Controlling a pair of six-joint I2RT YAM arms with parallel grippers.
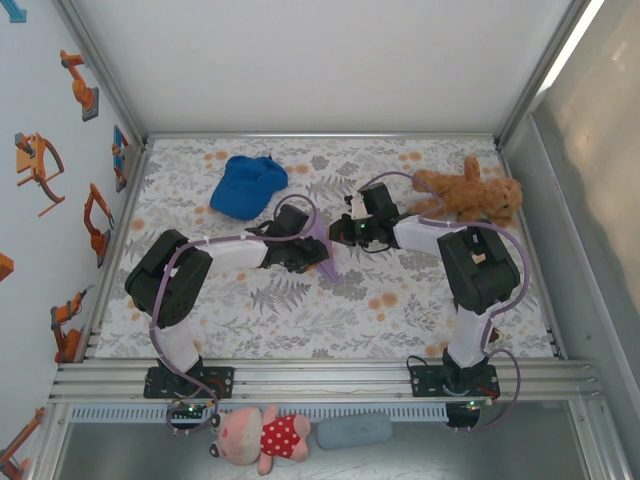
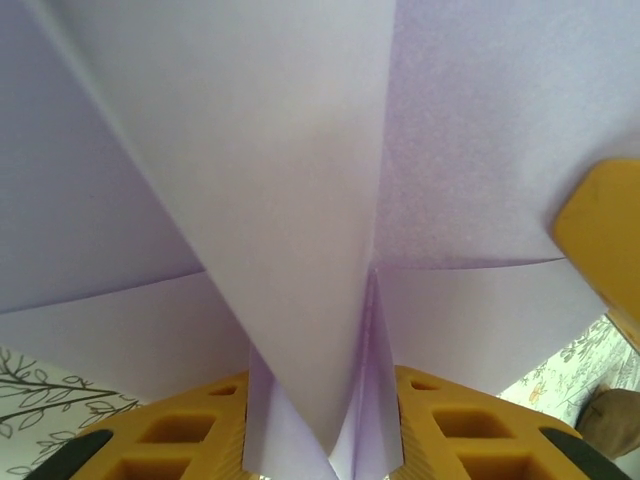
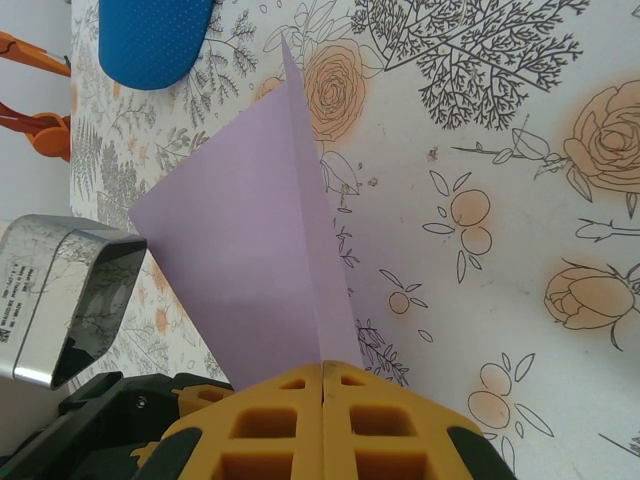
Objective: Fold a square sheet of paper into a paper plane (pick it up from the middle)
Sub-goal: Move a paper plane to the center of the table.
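Left gripper [image 2: 320, 425] is closing around and right gripper [image 3: 322, 380] pinches one paper plane [image 3: 240, 260], seemingly.

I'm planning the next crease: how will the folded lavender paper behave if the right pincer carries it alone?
Probably very light: the right pincer, shut on one end, holds the lavender paper standing on edge. Its visible creases should stiffen it lengthwise; the flat panels likely still flex.
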